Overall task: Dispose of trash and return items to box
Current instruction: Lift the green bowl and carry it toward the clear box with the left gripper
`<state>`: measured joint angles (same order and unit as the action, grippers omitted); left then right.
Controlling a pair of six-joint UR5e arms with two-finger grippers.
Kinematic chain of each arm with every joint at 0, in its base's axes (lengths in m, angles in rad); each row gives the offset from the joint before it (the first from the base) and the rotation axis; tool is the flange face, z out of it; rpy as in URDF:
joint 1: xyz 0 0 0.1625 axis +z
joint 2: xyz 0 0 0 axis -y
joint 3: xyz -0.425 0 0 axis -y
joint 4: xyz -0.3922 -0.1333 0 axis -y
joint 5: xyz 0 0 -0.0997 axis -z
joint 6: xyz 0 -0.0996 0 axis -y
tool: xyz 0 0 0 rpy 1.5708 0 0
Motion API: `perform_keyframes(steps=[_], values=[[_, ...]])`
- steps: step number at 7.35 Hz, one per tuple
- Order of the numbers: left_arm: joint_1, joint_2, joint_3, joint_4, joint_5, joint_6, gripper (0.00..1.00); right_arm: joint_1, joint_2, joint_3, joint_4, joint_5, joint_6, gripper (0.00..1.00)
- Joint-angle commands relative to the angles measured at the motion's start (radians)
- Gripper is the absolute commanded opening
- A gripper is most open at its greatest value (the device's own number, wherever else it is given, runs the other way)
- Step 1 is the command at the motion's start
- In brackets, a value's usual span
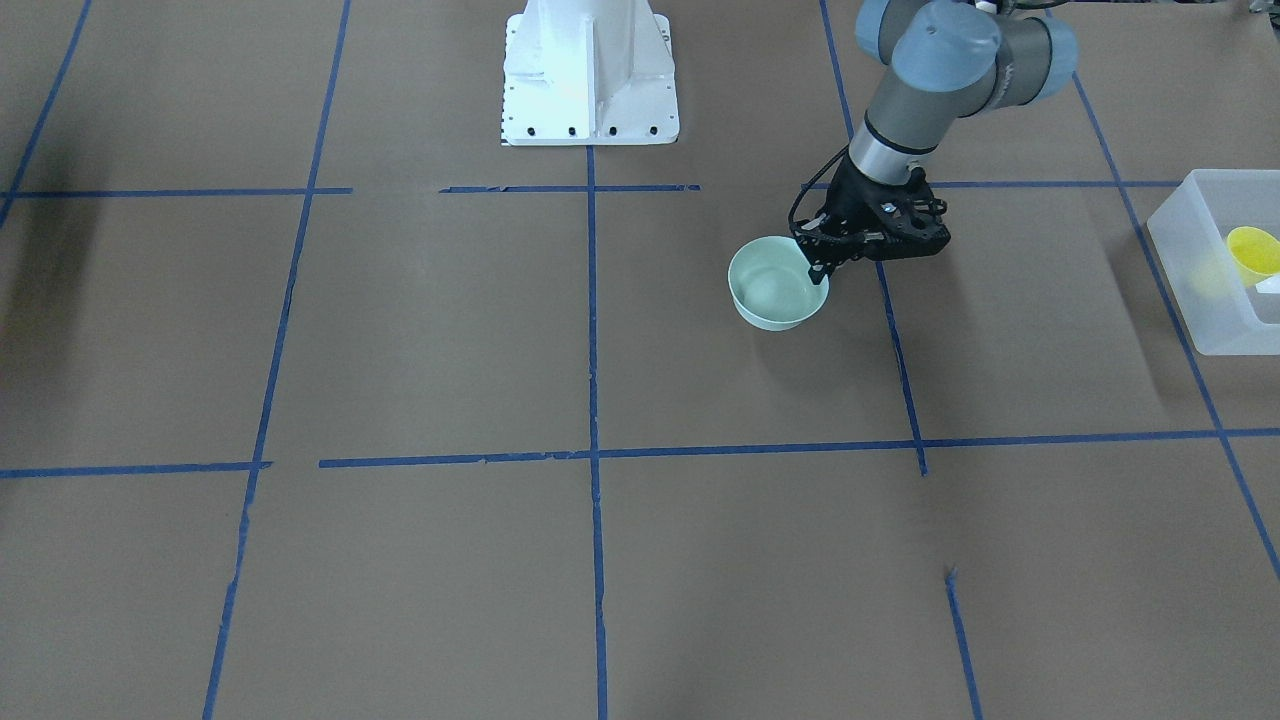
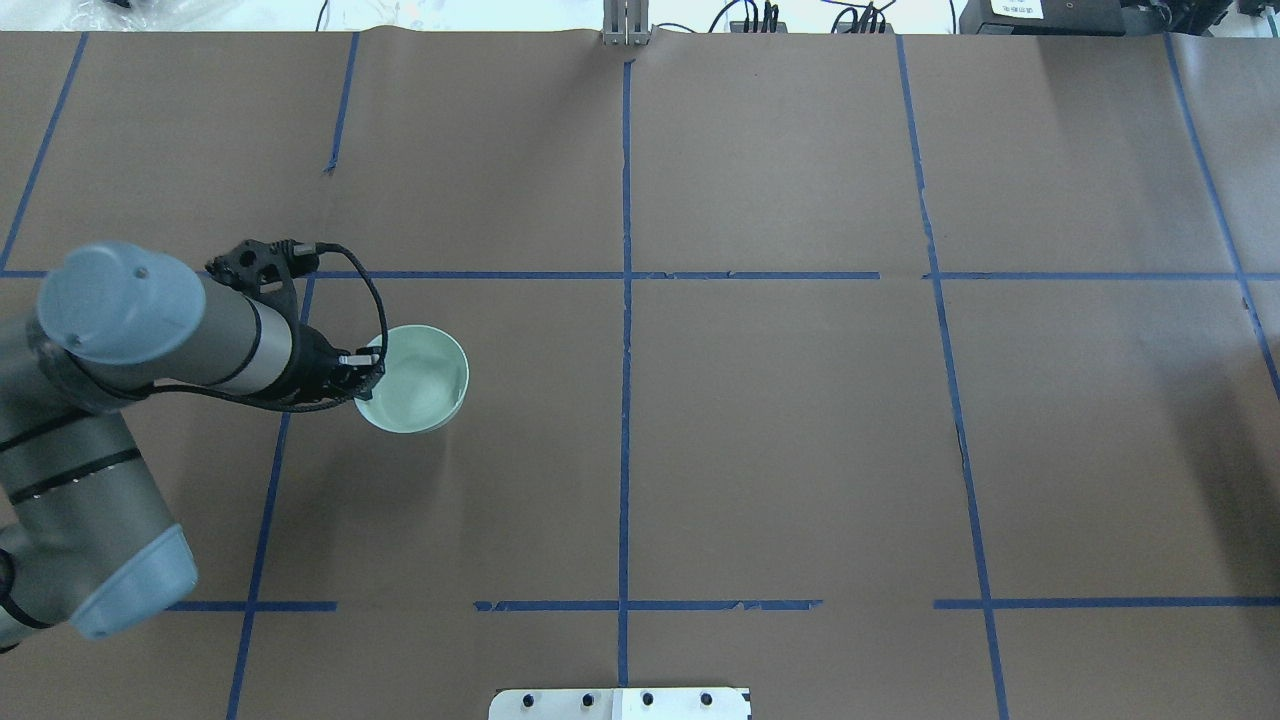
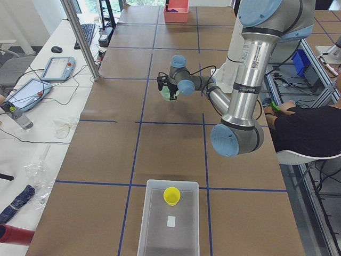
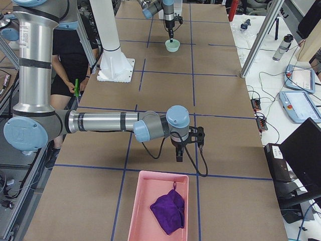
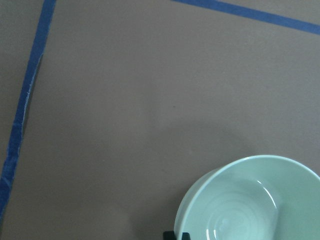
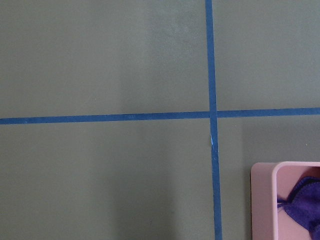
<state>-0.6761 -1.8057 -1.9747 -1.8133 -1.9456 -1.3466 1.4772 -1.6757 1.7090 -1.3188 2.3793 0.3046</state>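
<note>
Exterior front-facing: my left gripper [image 1: 819, 266] pinches the rim of mint bowl [image 1: 772, 292]. Return step; next, probably carry to box [image 1: 1192, 292], beside yellow cup [image 1: 1253, 250].

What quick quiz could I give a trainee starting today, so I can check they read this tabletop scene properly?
1. True or false: the yellow cup is inside the box.
2. Where do the left arm's jaws meet the bowl? A) at its rim B) under its base C) at the middle of its inside
3. Fill in: the pink tray holds a ____ cloth.
Key: 1 true; 2 A; 3 purple.
</note>
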Motion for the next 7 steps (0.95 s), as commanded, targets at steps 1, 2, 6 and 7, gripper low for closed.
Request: perform_keyframes(steps=[1, 2, 6, 7], values=[[-0.204, 0.043, -0.061, 0.080, -0.088, 0.186, 0.00, 0.000, -0.009, -0.014, 0.003, 0.014, -0.012, 1.00], [-0.274, 0.069, -0.061, 0.081, -0.099, 0.318, 0.00, 0.000, -0.001, -0.015, -0.002, 0.015, -0.012, 1.00], [-0.556, 0.190, 0.035, 0.078, -0.240, 0.813, 0.00, 0.052, -0.001, -0.022, -0.014, 0.070, -0.079, 1.00], [-0.636, 0.195, 0.106, 0.080, -0.287, 0.957, 0.00, 0.075, -0.001, -0.022, -0.051, 0.101, -0.091, 1.00]])
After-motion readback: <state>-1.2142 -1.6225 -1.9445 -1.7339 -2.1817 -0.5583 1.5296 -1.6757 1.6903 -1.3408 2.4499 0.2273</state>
